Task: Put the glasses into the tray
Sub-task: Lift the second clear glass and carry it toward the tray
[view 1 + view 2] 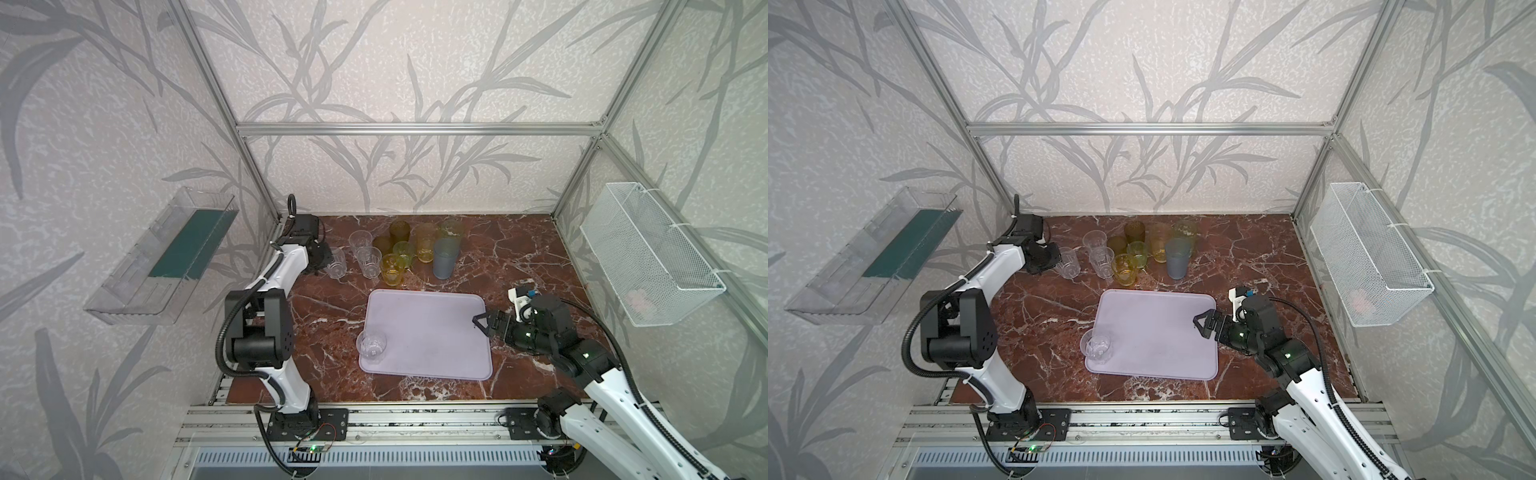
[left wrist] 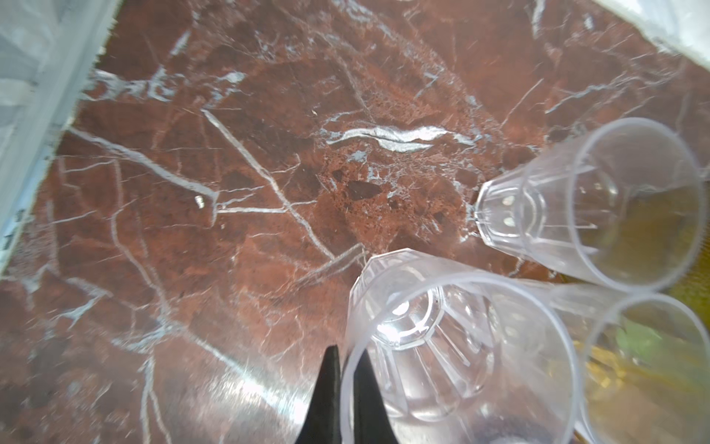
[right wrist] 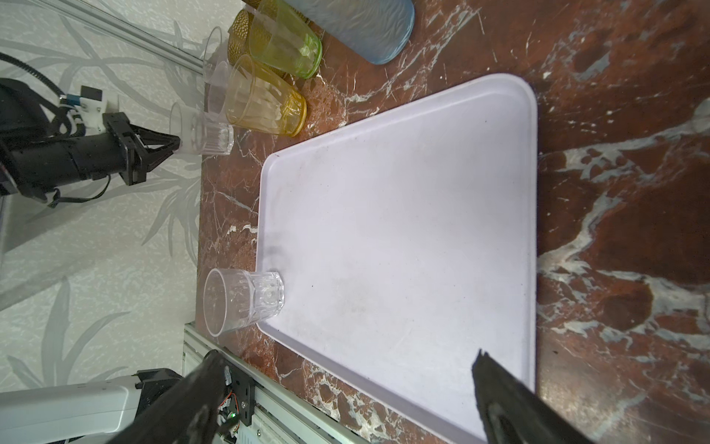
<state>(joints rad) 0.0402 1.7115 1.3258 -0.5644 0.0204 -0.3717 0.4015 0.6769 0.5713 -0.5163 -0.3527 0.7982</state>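
Left pincer [image 2: 345, 351] clamped on rim wall of clear faceted glass [image 2: 442, 346]: one finger inside, one outside. Glass upright, long axis vertical, at left end of glass cluster [image 1: 399, 253] on far side of counter [image 1: 519, 257]; lifted or resting, cannot tell. Tray [image 1: 436, 332] lies frontward and rightward of this pincer. Another clear glass [image 1: 372, 344] stands in tray's near-left corner. Right pincer [image 1: 481, 325] spread wide, empty, over tray's right edge, well apart from cluster. Left arm nearer. Likely next: lift, carry to tray.

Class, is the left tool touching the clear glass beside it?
Touching: the left wrist view shows the left tool pinching the clear glass by its rim.
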